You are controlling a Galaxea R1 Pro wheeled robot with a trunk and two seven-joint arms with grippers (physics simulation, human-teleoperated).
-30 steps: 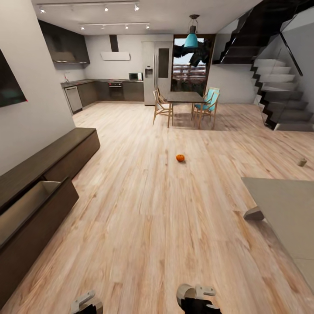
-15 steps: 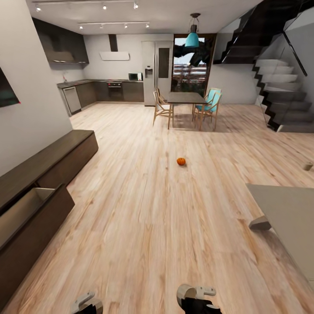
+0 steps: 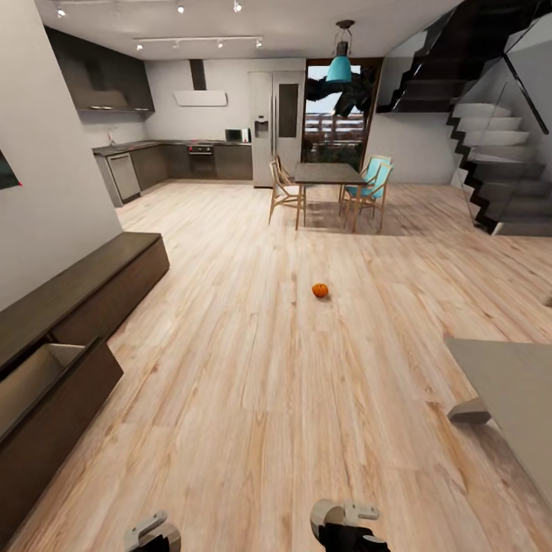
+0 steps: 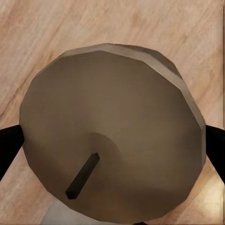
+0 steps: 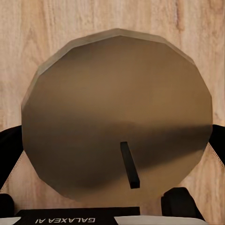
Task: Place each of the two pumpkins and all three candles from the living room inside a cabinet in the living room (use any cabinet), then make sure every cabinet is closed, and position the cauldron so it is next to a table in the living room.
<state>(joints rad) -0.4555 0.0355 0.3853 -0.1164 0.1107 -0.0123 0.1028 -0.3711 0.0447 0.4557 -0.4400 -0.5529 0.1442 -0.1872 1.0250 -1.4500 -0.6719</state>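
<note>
A small orange pumpkin point(image 3: 320, 290) lies on the wood floor ahead, in the middle of the room. The long dark-brown cabinet point(image 3: 92, 284) runs along the left wall, and its near drawer point(image 3: 46, 376) stands pulled open. My left gripper point(image 4: 112, 147) is shut on a beige-tan candle point(image 4: 112, 117), whose round top and dark wick face the camera. My right gripper point(image 5: 114, 145) is shut on another candle point(image 5: 117, 108) in the same way. Dark fingers point(image 5: 9, 145) show at the candle's sides. Both arms point(image 3: 345, 525) hang low at the picture's lower edge.
A low grey-beige table point(image 3: 514, 383) juts in at the near right. Farther off stand a dining table point(image 3: 326, 172) with chairs, a staircase point(image 3: 498, 169) at the right and the kitchen at the back. Open wood floor lies between me and the pumpkin.
The whole view has shifted: the camera has moved forward, so the pumpkin sits lower in the picture and the cabinet and low table have slid outward. Both grippers keep their candles.
</note>
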